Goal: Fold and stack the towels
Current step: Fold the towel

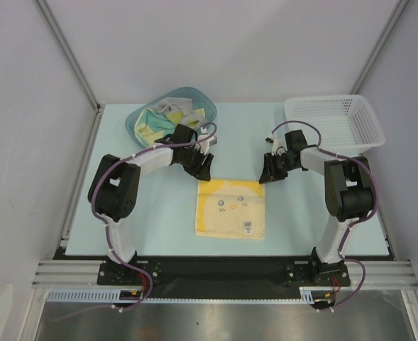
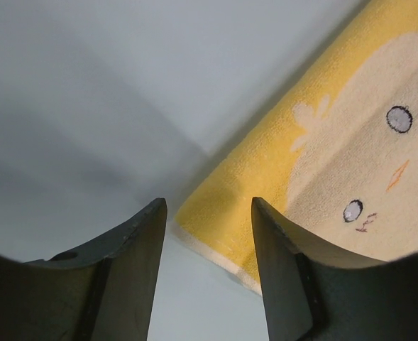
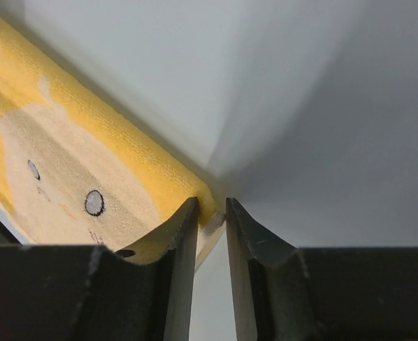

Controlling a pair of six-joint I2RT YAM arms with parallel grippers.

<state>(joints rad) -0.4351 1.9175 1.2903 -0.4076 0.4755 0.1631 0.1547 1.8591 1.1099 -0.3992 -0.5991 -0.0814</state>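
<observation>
The left gripper (image 2: 209, 204) is held spread wide over the table (image 2: 88, 106), with a corner of the yellow towel (image 2: 350, 163) seen between its fingers, unclasped. The right gripper (image 3: 211, 203) is narrowed to a slit at the other far corner; whether that corner is pinched cannot be told. The towel is laid flat at mid-table.

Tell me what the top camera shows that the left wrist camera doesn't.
Only the top view: the teal tub holding towels, the white mesh basket, and the right end effector by the far right corner of the yellow towel. Only the left wrist view: the left end effector close up, open, a towel corner just past its tips. Both: that yellow towel, spread flat on the table, with its printed face.
</observation>
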